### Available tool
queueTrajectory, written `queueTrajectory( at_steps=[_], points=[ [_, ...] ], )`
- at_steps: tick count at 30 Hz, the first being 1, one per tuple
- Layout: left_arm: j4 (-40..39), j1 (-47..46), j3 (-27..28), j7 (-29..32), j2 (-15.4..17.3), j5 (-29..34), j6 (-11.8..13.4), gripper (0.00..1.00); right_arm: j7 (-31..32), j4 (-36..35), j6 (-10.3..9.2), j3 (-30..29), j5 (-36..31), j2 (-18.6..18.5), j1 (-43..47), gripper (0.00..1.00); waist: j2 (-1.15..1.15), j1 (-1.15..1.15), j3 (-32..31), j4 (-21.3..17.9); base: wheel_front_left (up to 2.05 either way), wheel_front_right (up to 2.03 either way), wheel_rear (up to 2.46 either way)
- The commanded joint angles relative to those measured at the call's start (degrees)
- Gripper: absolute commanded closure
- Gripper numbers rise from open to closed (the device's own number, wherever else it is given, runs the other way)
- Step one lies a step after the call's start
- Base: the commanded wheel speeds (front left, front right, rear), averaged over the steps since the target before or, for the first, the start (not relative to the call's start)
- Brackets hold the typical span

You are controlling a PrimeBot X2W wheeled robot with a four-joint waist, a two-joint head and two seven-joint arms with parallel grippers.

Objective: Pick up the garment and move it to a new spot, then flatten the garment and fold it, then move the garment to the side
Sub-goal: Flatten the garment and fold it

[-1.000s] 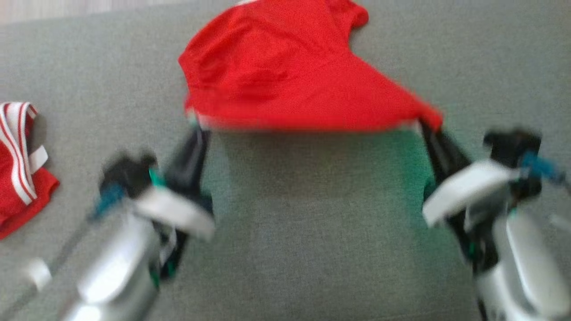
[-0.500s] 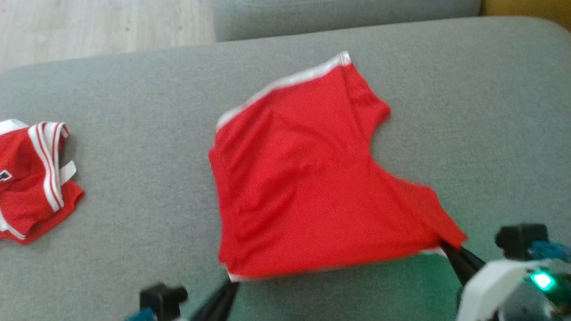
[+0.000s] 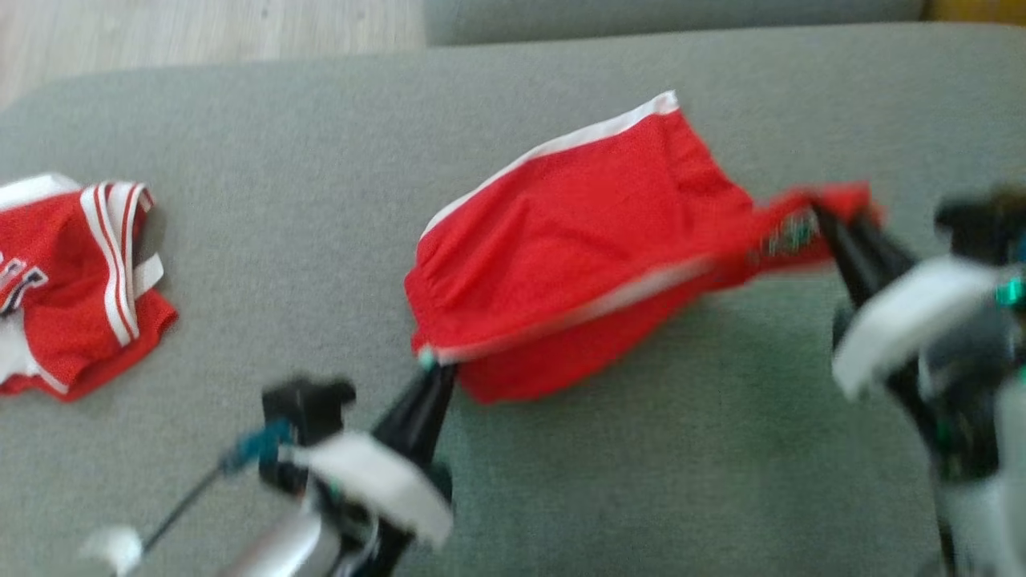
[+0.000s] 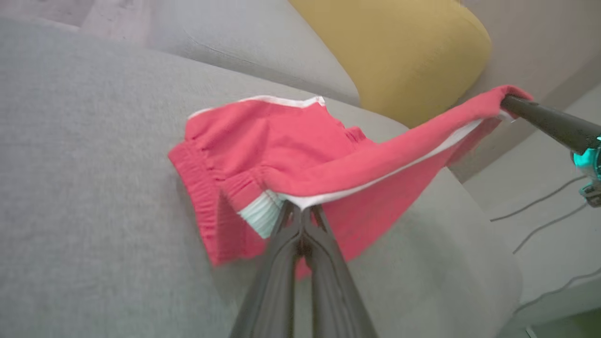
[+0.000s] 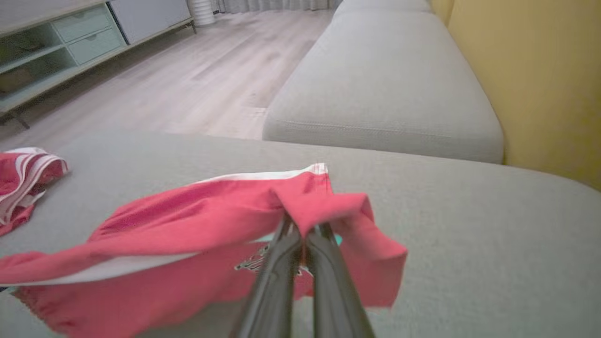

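Shorts (image 3: 577,232) pinched shut at both ends

Left gripper (image 3: 433,370) and right gripper (image 3: 816,215) each clamp a corner of the shorts (red, white-trimmed). The hem is stretched between them, and the rest drapes onto the grey cushion (image 3: 280,240).

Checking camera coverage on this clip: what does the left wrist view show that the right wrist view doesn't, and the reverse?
Left wrist view: the left gripper pinched on a corner of the red shorts, the right gripper from the side, lifting the far corner, and cables on the floor. Right wrist view: a second red-and-white garment at the left, a cabinet, and a printed logo on the shorts. Both: the shorts stretched between shut grippers over the grey sofa.
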Motion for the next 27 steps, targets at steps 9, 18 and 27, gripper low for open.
queueTrajectory(
  at_steps=[9, 18, 27],
  points=[
    [14.0, -17.0, 4.3, -1.9, -8.1, 1.8, 1.0, 1.00, -4.5, 17.2, -0.05, 6.1, 3.7, -2.5, -22.0, 1.00, 0.00, -0.01, 9.1, 4.8, 0.00, 0.00, 0.00],
    [25.8, -25.3, 5.0, -5.7, -12.5, 3.0, -0.3, 0.74, -8.5, 30.7, -0.05, 10.0, 5.3, -1.6, -30.5, 0.42, 0.00, -0.01, 12.9, 5.9, 0.00, 0.00, 0.00],
    [28.2, -24.5, 4.2, -8.4, -12.8, 2.4, -4.1, 0.00, -12.5, 35.2, -0.05, 12.0, 7.8, -2.1, -31.3, 0.00, 0.00, -0.01, 11.0, 5.6, 0.00, 0.00, 0.00]
  ],
)
